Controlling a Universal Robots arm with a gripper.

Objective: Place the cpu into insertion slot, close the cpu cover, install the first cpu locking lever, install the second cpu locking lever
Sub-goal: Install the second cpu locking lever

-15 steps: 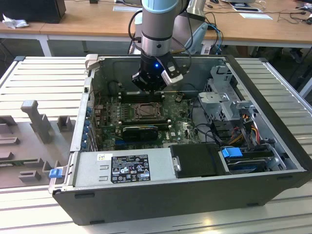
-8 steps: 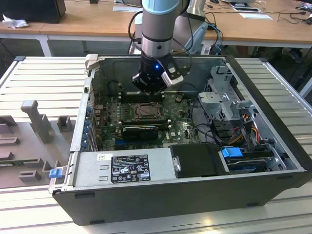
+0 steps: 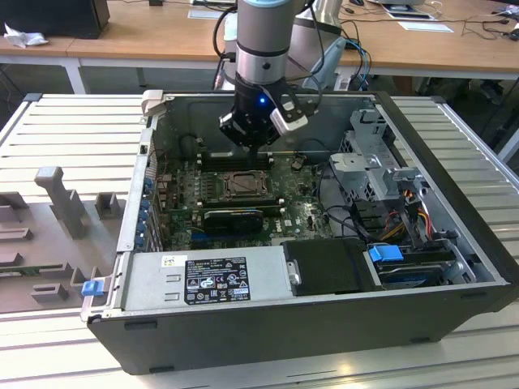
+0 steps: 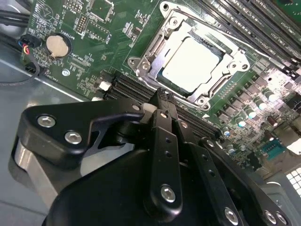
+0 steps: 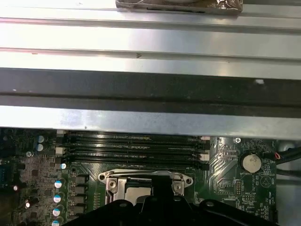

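Note:
The cpu (image 4: 190,63), a pale square chip, lies flat in the insertion slot (image 3: 243,185) on the green motherboard. The silvery cpu cover (image 4: 141,63) lies down around it, framing the chip through its cut-out. My gripper (image 4: 162,98) hangs just above the board beside the socket, on its memory-slot side, with the black fingers (image 4: 165,136) pressed together and nothing between them. In the exterior view the gripper (image 3: 258,144) sits inside the open case, a little behind the socket. In the first wrist view the gripper's body hides part of the cover (image 5: 146,179).
Long black memory slots (image 5: 136,146) run beside the socket. A coin battery (image 4: 57,44) sits on the board. The grey power supply (image 3: 203,279), a black box (image 3: 328,266) and a metal drive cage (image 3: 381,162) crowd the case. The case walls (image 3: 146,170) hem in the arm.

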